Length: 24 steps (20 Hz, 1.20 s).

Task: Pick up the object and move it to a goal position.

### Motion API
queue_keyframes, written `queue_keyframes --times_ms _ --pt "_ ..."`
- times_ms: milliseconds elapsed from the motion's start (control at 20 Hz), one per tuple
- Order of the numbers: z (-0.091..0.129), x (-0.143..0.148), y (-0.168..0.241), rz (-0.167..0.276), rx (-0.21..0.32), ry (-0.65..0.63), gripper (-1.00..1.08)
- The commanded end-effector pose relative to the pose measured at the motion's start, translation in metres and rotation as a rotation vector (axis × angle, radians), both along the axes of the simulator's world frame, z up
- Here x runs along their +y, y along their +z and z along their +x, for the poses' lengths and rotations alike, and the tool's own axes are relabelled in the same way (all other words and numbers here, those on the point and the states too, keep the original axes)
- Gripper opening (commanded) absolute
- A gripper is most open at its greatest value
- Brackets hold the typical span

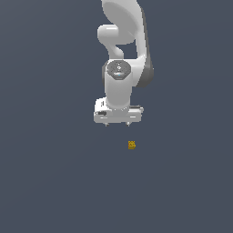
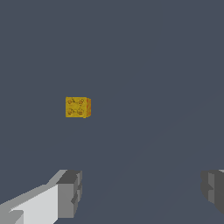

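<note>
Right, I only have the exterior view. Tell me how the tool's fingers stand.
Observer: The wrist view shows the white tool open, its grey fingers wide apart with nothing between them.
Operator: Now describe that small yellow-orange block up close.
Observer: The small yellow-orange block has round studs on its upper face, and it lies clear of both fingers.

Flat dark grey-blue floor [image 1: 54,182]; only 1 tiny yellow-orange block [image 1: 132,145] lies on it.
</note>
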<state>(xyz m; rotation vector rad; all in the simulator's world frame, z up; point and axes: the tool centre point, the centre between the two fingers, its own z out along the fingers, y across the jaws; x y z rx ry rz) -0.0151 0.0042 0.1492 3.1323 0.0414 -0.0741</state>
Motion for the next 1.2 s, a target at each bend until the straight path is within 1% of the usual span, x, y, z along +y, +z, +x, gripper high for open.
queue_keyframes --times_ms 0,150,350,700,900,1150 --pt "0.000 0.000 0.000 0.000 0.000 0.000 1.00" --pt "0.000 0.006 -0.001 0.005 0.005 0.008 1.00" --pt "0.001 0.022 -0.002 0.021 0.019 0.031 1.00" --pt "0.003 0.025 -0.005 0.021 0.017 0.030 1.00" --pt "0.010 0.032 -0.014 0.018 0.009 0.023 1.00" --pt "0.024 0.046 -0.035 0.014 -0.010 0.007 1.00"
